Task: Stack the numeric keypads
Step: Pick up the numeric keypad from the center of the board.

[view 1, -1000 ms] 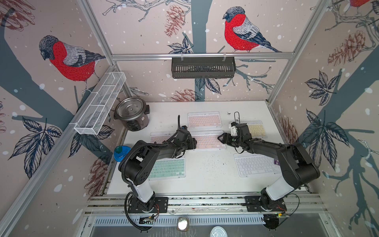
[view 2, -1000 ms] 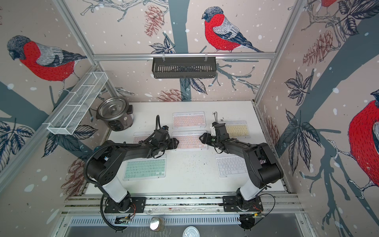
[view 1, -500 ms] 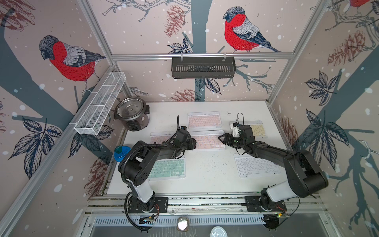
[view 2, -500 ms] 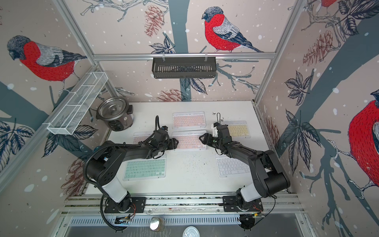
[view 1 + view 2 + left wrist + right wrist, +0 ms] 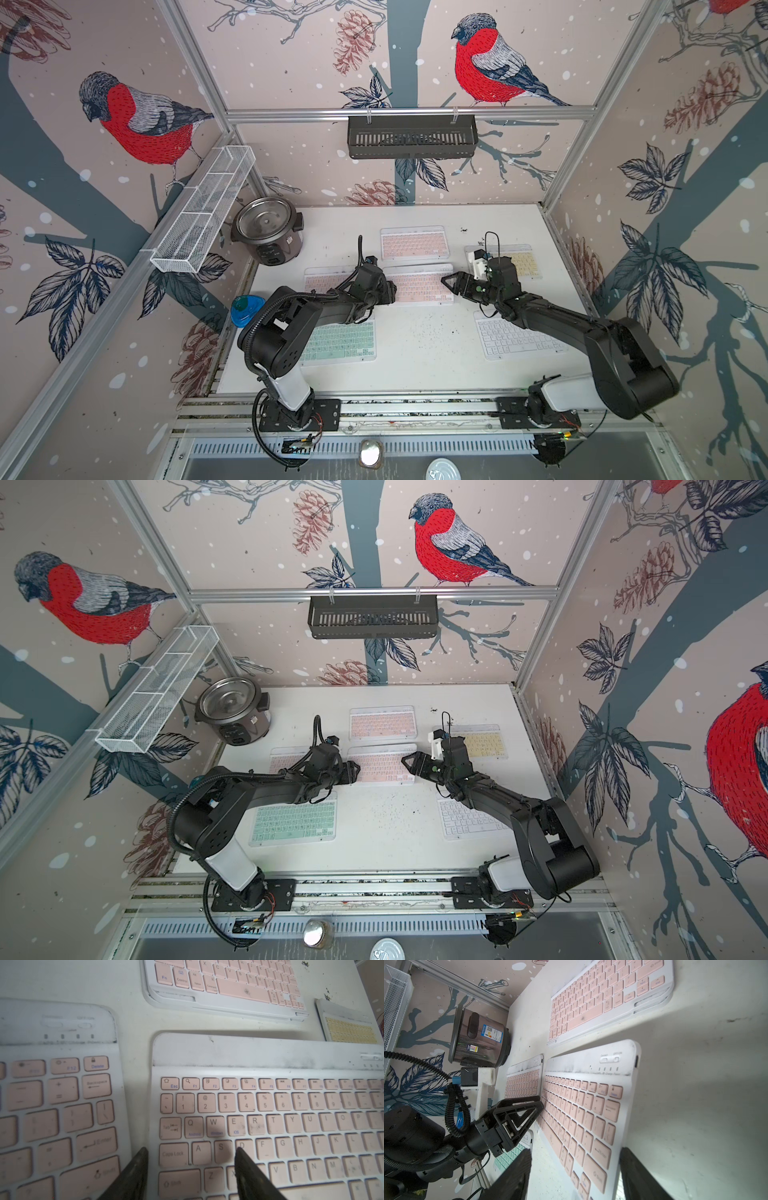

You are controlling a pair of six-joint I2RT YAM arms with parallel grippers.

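jaws apart, left gripper (image 5: 390, 291) and right gripper (image 5: 448, 281) are set at 9 and 3 o'clock of the mid keypad (image 5: 422, 286); it could be skewed by uneven pushing

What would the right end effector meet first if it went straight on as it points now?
Probably the middle pink keypad: its short edge lies right before the right end effector, though height is unclear.

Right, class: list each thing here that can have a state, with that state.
Left gripper: jaws open.
Right gripper: jaws open.
Centre pink keypad: flat, unstacked.
Left pink keypad: flat, unstacked.
Far pink keypad: flat, seemingly atop another.
Yellow keypad: flat, unstacked.
Green keypad: flat, unstacked.
White keypad: flat, unstacked.
Rice cooker: lidless, looks empty.
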